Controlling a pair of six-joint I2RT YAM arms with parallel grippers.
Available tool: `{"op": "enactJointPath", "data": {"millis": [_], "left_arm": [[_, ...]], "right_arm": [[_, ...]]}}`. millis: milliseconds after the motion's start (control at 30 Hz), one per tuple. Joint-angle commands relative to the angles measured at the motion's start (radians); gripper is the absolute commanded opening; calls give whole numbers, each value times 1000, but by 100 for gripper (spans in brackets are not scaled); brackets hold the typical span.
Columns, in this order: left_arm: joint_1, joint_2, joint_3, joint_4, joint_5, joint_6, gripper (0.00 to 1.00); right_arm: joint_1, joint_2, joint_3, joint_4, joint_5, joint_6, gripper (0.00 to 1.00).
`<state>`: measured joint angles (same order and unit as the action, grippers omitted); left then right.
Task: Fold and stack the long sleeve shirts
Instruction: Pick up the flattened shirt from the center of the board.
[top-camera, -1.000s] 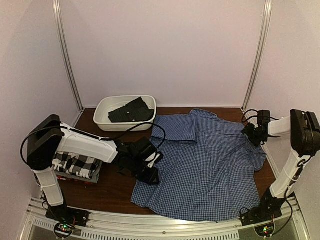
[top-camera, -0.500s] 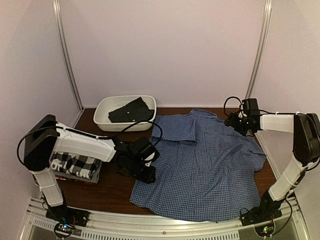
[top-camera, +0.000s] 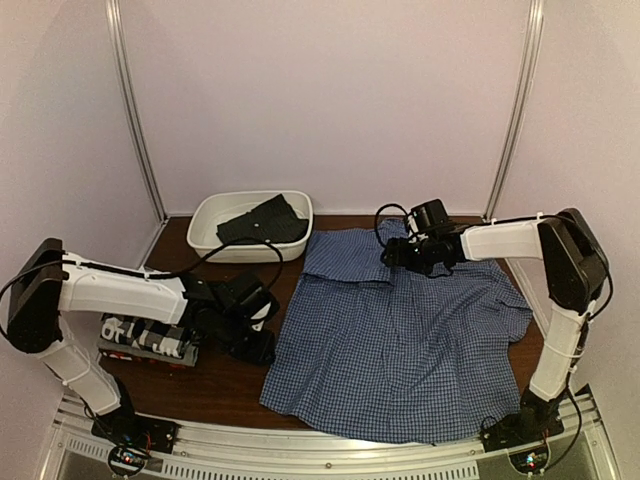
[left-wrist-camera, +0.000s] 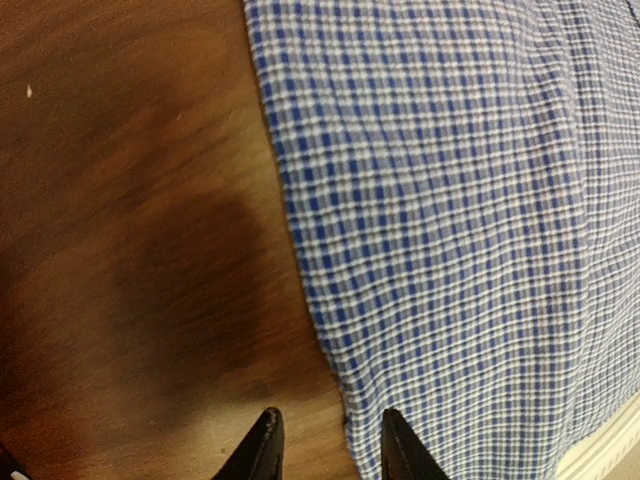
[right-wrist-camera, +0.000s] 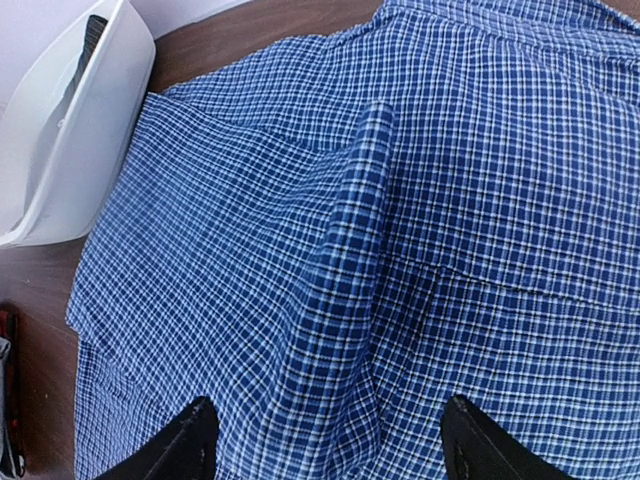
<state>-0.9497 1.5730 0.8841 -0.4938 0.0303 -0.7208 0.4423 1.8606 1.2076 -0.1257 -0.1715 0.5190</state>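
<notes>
Two grippers: both are over the brown table (top-camera: 225, 385), and neither holds anything.
Left: the left gripper (left-wrist-camera: 325, 445) is low at the near-left edge of the blue-and-white check shirt (top-camera: 400, 340). Its fingertips (left-wrist-camera: 262, 445) stand slightly apart with nothing between them, one over bare wood and the other at the cloth's hem.
Right: the right gripper (right-wrist-camera: 335, 440) hangs over the far part of the same shirt, near the collar. Its jaws are spread wide and empty.
Spread shirt: the check shirt lies opened out across the middle and right of the table, reaching from the far edge to the near rail. A raised crease (right-wrist-camera: 350, 250) runs through the cloth below the right wrist camera.
Stack: a folded black-and-white plaid shirt (top-camera: 140, 335) sits at the near left, partly hidden by the left arm and well apart from the spread shirt.
Far left: a white basin (top-camera: 205, 235) holds a dark cloth (top-camera: 262, 222), and its right end is just beside the check shirt's far-left corner.
</notes>
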Motion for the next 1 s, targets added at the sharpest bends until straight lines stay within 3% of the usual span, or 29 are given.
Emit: {"op": "enactJointPath", "data": {"millis": [0, 267, 567, 667, 733, 833, 967], "left_arm": [[15, -64, -74, -12, 30, -38, 36], [15, -115, -201, 86, 204, -69, 39], [-4, -106, -231, 131, 313, -54, 38], [-16, -90, -225, 132, 313, -58, 30], [-17, -85, -220, 132, 302, -66, 15], [-18, -100, -211, 125, 279, -88, 1], [-13, -127, -182, 64, 193, -113, 0]], "right_arm": [[15, 59, 71, -13, 13, -10, 75], [54, 129, 120, -13, 14, 6, 63], [59, 144, 122, 10, 2, 21, 48], [59, 148, 122, 15, -1, 22, 42], [59, 152, 124, 17, -4, 22, 37], [58, 152, 127, 19, -2, 23, 26], [59, 153, 161, 5, 8, 17, 13]]}}
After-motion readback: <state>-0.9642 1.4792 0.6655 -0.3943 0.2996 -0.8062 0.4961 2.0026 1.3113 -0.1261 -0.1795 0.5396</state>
